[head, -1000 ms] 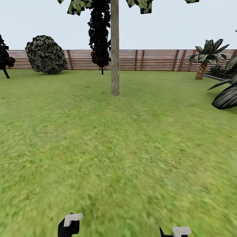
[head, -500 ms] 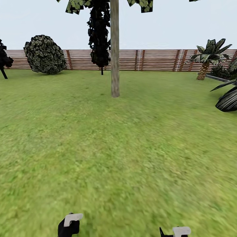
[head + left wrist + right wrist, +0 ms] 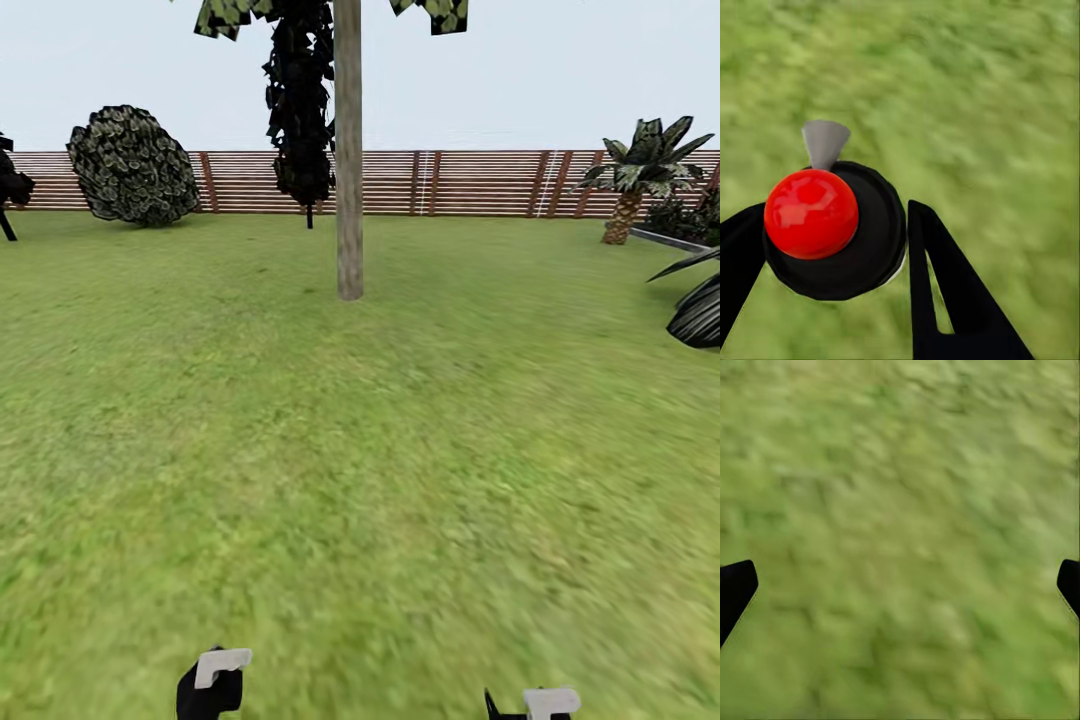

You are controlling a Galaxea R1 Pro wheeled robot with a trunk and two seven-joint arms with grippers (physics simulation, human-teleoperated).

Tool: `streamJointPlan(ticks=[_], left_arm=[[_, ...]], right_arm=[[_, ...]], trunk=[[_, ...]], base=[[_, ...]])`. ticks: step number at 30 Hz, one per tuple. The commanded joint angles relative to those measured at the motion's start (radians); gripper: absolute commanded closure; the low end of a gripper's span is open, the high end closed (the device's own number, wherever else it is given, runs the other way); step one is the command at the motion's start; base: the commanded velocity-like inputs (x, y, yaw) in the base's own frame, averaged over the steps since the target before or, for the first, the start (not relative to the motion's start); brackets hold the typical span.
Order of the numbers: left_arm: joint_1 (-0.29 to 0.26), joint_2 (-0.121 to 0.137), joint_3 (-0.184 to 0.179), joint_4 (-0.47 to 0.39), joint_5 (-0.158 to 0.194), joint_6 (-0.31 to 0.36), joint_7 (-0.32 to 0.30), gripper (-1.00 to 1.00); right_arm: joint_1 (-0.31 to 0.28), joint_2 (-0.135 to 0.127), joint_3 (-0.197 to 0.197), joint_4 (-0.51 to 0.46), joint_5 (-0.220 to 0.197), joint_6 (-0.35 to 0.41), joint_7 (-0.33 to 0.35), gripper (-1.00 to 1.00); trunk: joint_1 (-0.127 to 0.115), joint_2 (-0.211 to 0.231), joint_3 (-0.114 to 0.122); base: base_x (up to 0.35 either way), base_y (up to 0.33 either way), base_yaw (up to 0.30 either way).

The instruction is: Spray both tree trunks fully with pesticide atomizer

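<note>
In the garden, the tree (image 3: 349, 180) rises mid-lawn ahead, its straight pale grey-beige tree trunk meeting the grass some way off, with jagged foliage (image 3: 232, 16) at the top edge. My left gripper (image 3: 836, 214) is shut on the pesticide atomizer (image 3: 814, 214), a dark round bottle with a red top and a pale grey trigger head (image 3: 823, 142), seen from above over grass. In the head view the left gripper (image 3: 212, 685) and the right gripper (image 3: 540, 703) sit low at the bottom edge. The right gripper (image 3: 902, 585) stands wide open over bare grass.
A red-brown slat fence (image 3: 460, 183) closes the far side. A round dark bush (image 3: 132, 165) and a dark narrow tree (image 3: 300, 110) stand before it on the left. Palm-like plants (image 3: 645, 165) and broad dark leaves (image 3: 700, 310) are on the right. Open lawn (image 3: 360, 480) lies between me and the trunk.
The whole head view has crept forward toward the tree: the trunk base sits slightly lower, and the side plants have slid outward. Both grippers keep their places in the picture.
</note>
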Motion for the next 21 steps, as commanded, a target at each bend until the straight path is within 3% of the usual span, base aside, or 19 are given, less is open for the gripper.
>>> streamJointPlan(ticks=[1,21], left_arm=[[0.0,0.0,0.0,0.0,0.0,0.0,0.0,1.0],[0.001,0.0,0.0,0.0,0.0,0.0,0.0,1.0]], right_arm=[[0.0,0.0,0.0,0.0,0.0,0.0,0.0,-1.0],[0.0,0.0,0.001,0.0,0.0,0.0,0.0,-1.0]], trunk=[[0.0,0.0,0.0],[0.0,0.0,0.0]], base=[[0.341,0.0,0.0],[0.341,0.0,0.0]])
